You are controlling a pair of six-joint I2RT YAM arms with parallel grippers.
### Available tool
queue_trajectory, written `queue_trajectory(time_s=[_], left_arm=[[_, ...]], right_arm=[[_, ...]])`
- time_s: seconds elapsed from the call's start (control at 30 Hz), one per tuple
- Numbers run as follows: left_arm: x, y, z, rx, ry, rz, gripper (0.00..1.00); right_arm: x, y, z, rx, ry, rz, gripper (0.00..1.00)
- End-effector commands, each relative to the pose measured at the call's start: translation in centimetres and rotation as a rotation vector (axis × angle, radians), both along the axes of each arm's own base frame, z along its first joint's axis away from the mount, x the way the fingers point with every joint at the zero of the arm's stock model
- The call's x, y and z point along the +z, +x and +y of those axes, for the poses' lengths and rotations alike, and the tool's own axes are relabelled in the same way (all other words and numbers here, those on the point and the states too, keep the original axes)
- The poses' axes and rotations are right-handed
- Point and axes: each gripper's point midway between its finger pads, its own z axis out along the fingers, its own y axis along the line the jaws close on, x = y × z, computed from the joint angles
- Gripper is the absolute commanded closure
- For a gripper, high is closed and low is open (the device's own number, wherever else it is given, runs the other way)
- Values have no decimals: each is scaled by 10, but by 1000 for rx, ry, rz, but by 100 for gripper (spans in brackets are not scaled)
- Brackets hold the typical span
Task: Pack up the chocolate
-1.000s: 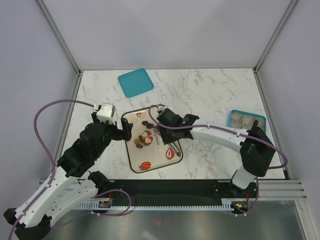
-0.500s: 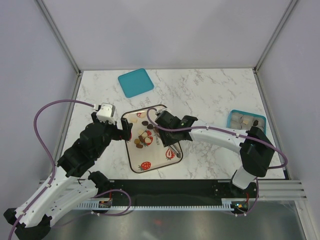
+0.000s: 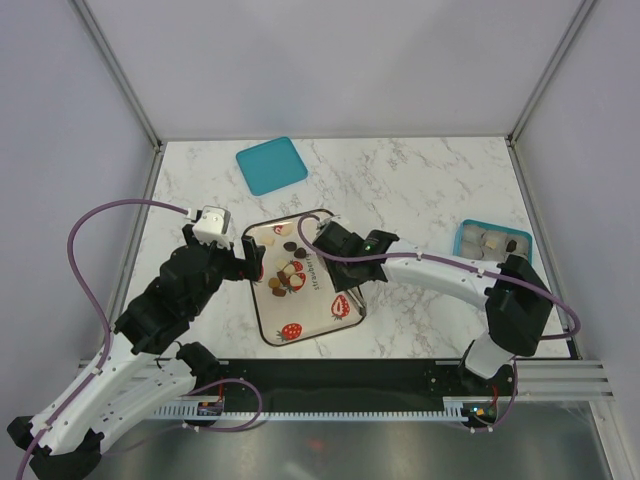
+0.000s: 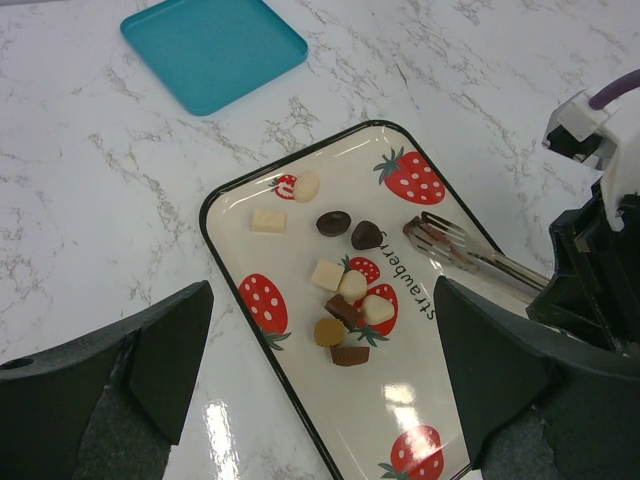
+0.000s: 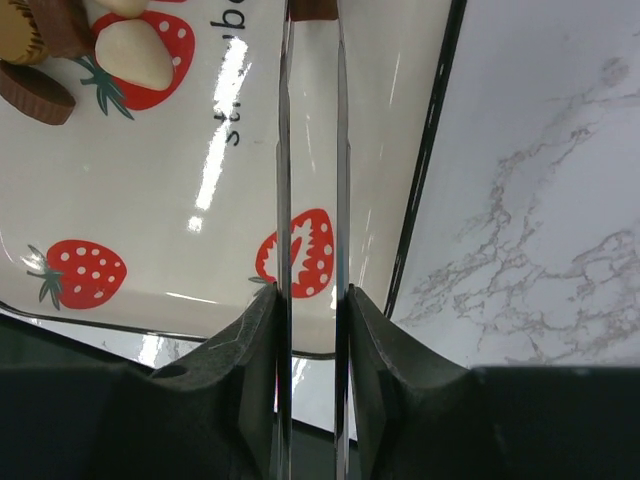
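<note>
- Compared with a second ago: tongs [image 4: 470, 252] still stretched over the near-right strawberry print [image 3: 340, 305] in the overhead shot; left arm pretty much where it was.
- On to the right gripper [image 5: 312, 335]: clamped hard on the tongs, both metal arms squeezed nearly parallel.
- Only visible from the right wrist: a brown bit [image 5: 312, 8] pinched between the tong tips at the very top edge. Can't say for sure what it is.
- As for the left gripper [image 3: 253, 262]: spread wide, nothing in it, parked by the left edge of the tray [image 4: 230, 240].
- Only clear from the left wrist: the chocolate [image 4: 345, 300], loose on that tray. Cream, tan and dark brown pieces bunched mid-tray, a dark round one and a dark heart [image 4: 366, 235] just beside the tong tips, two cream ones nearer the far corner.
- Only in the overhead shot: a teal box [image 3: 464, 236] far right, pale pieces and one dark one inside. Teal lid [image 3: 271, 164] at the back.
</note>
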Motion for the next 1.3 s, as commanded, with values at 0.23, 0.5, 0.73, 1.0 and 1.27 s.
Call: queue_trajectory(time_s=[0.23, 0.5, 0.73, 1.0, 1.27], left_arm=[[11, 2, 1, 0, -10, -46, 0], [14, 0, -2, -21, -27, -50, 0], [14, -1, -5, -34, -34, -48, 0], [17, -3, -4, -36, -44, -55, 0], [19, -4, -4, -37, -49, -59, 0]], right_arm=[[70, 5, -85, -250, 4, -86, 67], [88, 0, -201, -529, -70, -79, 67], [85, -6, -281, -753, -161, -37, 67], [67, -9, -325, -869, -191, 24, 67], [54, -1, -332, -922, -120, 54, 67]])
